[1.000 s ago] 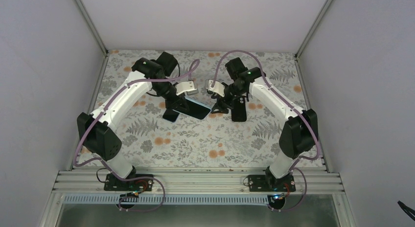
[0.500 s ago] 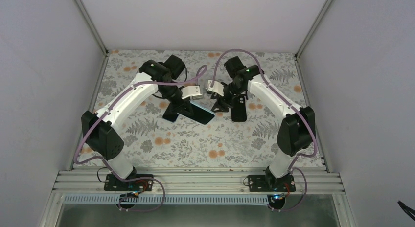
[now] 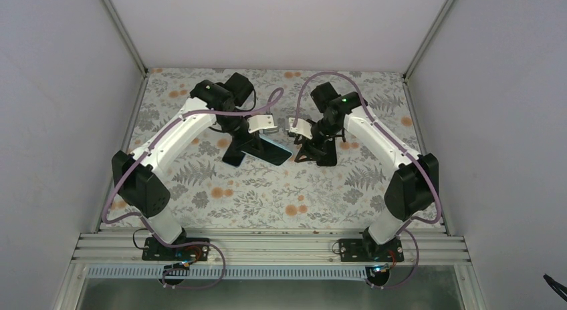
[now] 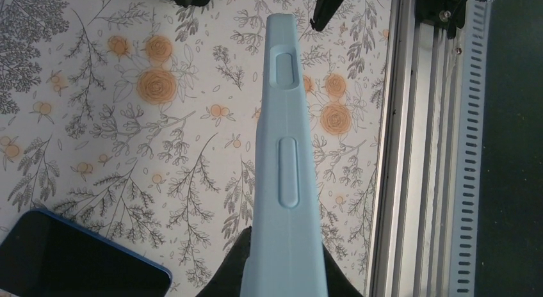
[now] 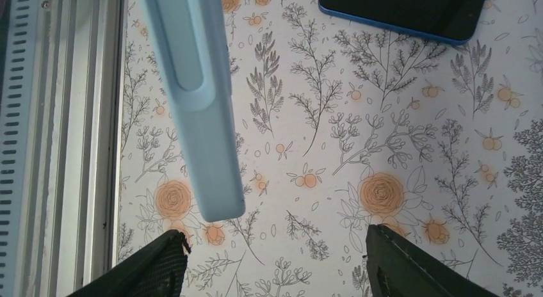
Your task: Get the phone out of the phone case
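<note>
Though edge-on, case (image 4: 285,150) lengthwise rightward (probably)

Table (image 3: 267,196): flat, covered in a pale print of grey ferns and orange flowers.
Near edge: a ribbed metal rail (image 3: 267,246) runs along the 6 o'clock side in the top view.
Phone (image 3: 233,156): lies flat on the print, dark screen up, blue rim showing.
Phone's place: about 9 o'clock from the table's middle.
</note>
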Motion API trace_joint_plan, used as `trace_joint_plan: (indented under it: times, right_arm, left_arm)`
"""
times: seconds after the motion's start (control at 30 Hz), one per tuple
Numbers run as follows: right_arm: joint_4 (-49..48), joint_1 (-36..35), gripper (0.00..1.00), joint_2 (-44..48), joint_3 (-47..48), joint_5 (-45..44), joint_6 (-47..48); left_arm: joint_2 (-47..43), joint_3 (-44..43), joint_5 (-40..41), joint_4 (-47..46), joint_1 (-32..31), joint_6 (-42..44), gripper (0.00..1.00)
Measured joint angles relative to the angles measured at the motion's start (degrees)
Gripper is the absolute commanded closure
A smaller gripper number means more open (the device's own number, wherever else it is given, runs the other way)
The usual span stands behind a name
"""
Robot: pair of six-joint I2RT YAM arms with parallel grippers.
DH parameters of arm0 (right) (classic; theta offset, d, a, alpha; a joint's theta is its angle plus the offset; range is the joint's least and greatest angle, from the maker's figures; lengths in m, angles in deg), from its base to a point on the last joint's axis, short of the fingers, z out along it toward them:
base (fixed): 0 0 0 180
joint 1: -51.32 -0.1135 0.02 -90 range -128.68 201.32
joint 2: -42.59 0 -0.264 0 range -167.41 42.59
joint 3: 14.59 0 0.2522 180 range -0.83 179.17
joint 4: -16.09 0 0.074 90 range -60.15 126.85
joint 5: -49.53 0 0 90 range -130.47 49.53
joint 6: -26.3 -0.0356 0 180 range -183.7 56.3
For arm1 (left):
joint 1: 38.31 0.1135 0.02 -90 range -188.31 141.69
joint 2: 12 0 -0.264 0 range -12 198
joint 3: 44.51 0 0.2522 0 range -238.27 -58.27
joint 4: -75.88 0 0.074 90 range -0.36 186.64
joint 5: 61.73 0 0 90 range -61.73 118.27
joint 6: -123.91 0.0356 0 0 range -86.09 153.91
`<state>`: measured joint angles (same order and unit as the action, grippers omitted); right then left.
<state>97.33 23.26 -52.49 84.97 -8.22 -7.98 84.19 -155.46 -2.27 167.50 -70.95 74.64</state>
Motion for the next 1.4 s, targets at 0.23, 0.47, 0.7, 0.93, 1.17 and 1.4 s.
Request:
trace_joint_plan:
  times: [0.23, 0.47, 0.7, 0.93, 1.17, 1.4]
  right_arm:
    - [0.5, 0.0, 0.33, 0.0, -0.1, 0.1, 0.2]
    - [0.7, 0.0, 0.36, -1.7, 0.8, 0.5, 0.2]
    - [1.2, 0.0, 0.38, -3.0, 1.0, 0.6, 0.5]
    - [1.5, 0.0, 0.41, -4.0, 1.0, 0.7, 1.1]
    - [5.4, 0.2, 0.44, -6.3, 3.5, -0.3, 2.5]
    - [9.5, 0.5, 0.46, -8.9, 7.1, -2.3, 3.2]
  left_arm:
    - [0.2, -1.0, 0.0, -0.1, 0.0, -0.4, 0.98]
    - [0.2, -1.0, -0.1, -0.1, -1.2, -0.7, 0.98]
    - [0.3, -1.0, -0.1, -0.2, -1.7, -0.9, 0.98]
    - [0.6, -1.0, -0.2, -0.2, -1.7, -0.9, 0.98]
    - [0.6, -0.4, 0.4, -1.8, -3.2, -0.9, 0.98]
    - [0.2, 0.8, 1.4, -4.1, -4.1, -0.9, 0.98]
